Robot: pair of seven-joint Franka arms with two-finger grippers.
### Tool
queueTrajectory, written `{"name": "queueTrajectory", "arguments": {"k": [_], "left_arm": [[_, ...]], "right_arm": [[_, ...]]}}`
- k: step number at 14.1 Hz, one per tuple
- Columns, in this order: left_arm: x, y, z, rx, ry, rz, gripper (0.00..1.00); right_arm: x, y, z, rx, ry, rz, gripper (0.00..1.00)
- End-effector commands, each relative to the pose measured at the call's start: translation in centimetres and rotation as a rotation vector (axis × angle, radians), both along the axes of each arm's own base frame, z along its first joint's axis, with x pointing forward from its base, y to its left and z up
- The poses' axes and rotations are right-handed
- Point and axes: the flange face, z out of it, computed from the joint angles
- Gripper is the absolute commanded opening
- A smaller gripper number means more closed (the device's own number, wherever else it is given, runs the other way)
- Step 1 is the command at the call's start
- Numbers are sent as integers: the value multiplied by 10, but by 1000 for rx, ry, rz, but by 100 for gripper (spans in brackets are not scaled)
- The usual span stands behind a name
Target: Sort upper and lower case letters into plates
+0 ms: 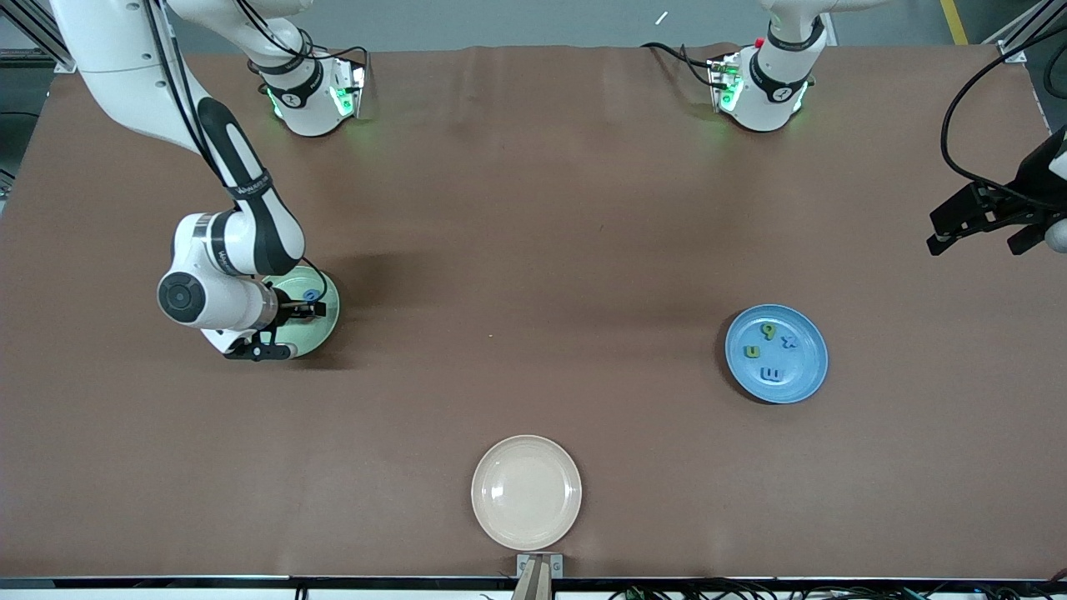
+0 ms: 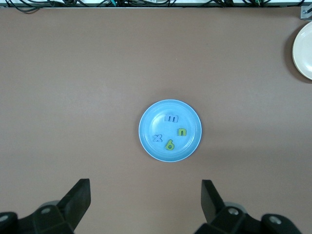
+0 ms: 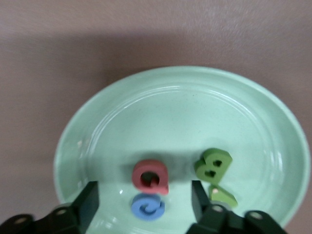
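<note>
My right gripper [image 1: 288, 331] [image 3: 144, 191] hangs open low over the pale mint green plate [image 1: 323, 327] [image 3: 180, 107] at the right arm's end of the table. A red letter [image 3: 151, 176] and a blue letter [image 3: 148, 206] sit in that plate between the spread fingers, touched by neither. A green letter B [image 3: 213, 163] and another green piece [image 3: 223, 195] lie beside them. The blue plate [image 1: 804, 367] [image 2: 151, 124] holds several green and blue letters [image 1: 772, 374]. My left gripper [image 1: 982, 242] [image 2: 145, 187] waits open and empty above the table near the left arm's end.
A cream-white plate [image 1: 526, 492] [image 2: 304, 51] with nothing in it lies near the table's front edge, midway between the two arms. The brown table [image 1: 533, 250] spreads between the plates. Cables trail at the left arm's end of the table.
</note>
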Motion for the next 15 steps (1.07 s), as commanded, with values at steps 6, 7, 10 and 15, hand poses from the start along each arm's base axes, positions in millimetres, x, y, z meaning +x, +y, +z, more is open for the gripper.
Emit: {"name": "queueTrajectory", "arguments": {"k": [6,7,10,15], "left_arm": [[-2,1,5,19,2,-17,100],[-2,1,6,19,1,-18,100],[-3,0,12,18,-10,-18,100],[-4,-8,15,7,-16,-36,100]], "right_arm": [[13,-33,163,-50,-16,19,100],[8,-39,183,-52,-24,12,100],[-13,-49,248,-43,-61,-7,100],[-20,-54,347,-54,-51,-10,100]]}}
